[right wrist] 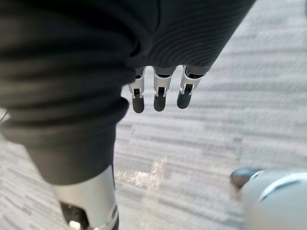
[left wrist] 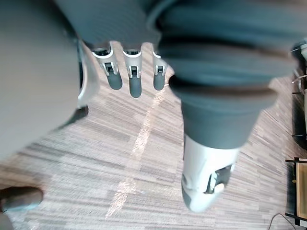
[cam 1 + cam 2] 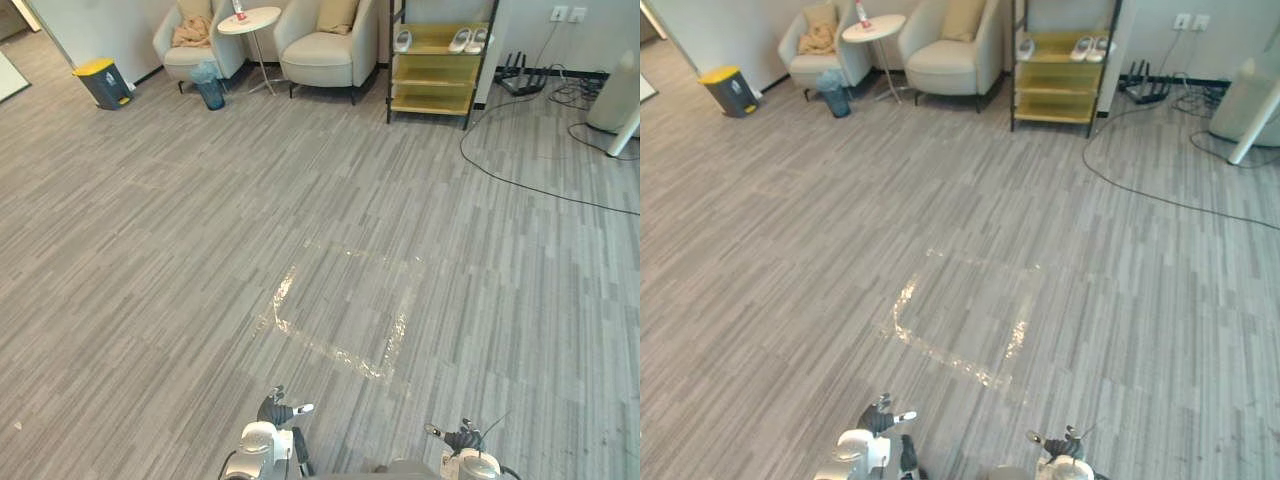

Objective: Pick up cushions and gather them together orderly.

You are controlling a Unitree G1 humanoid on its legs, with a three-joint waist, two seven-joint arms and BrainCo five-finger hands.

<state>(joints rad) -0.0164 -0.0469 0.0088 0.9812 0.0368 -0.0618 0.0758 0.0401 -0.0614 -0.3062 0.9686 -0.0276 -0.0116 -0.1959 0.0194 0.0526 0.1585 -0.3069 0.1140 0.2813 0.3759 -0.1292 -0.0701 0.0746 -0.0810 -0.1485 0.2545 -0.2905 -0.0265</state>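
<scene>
Both cushions sit far from the robot, across the grey plank floor [image 3: 150, 250], on two pale armchairs against the back wall. A tan cushion [image 3: 195, 9] leans on the backrest of the left armchair [image 3: 175, 52], above a crumpled tan bundle [image 3: 190, 34] on its seat; whether that bundle is cloth or another cushion, I cannot tell. A second cushion [image 3: 337, 14] stands upright in the right armchair [image 3: 325, 58]. A small round surface [image 3: 250, 20] stands between the chairs, with a blue wastebasket [image 3: 209, 87] on the floor in front of it and a yellow-lidded bin [image 3: 102, 82] further left. Right of the chairs, a yellow shelf rack [image 3: 435, 72] carries white shoes [image 3: 467, 40] on its top level. A square of shiny tape [image 3: 283, 292] marks the floor nearer the robot. The left robot hand [image 2: 135, 76] hangs over the floor with its fingers straight and loose, holding nothing. The right robot hand [image 1: 160, 93] is likewise relaxed and empty above the floor.
</scene>
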